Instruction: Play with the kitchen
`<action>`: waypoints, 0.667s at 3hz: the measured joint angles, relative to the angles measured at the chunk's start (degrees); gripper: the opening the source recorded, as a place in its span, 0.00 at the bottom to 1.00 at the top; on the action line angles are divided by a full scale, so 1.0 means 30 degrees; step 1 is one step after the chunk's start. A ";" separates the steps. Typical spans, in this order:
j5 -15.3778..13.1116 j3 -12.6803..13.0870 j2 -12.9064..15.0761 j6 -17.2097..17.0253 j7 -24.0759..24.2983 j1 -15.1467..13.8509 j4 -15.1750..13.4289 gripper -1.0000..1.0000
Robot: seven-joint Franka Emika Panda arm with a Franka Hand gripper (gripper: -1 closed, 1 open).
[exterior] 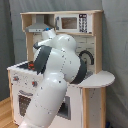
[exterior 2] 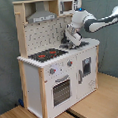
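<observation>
Arm (exterior: 57, 75) — blocking kitchen (exterior: 92, 30) counter

A tall toy kitchen (exterior 2: 50, 70) of white panels and pale wood stands upright on a wooden floor. Its oven door is closed beneath a red-ringed hob, with a grey range hood above.
</observation>
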 joint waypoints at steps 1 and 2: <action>-0.0001 0.1683 -0.0003 -0.0931 0.0645 0.0045 0.0085 1.00; -0.0009 0.3219 -0.0006 -0.2189 0.1362 0.0001 0.0240 1.00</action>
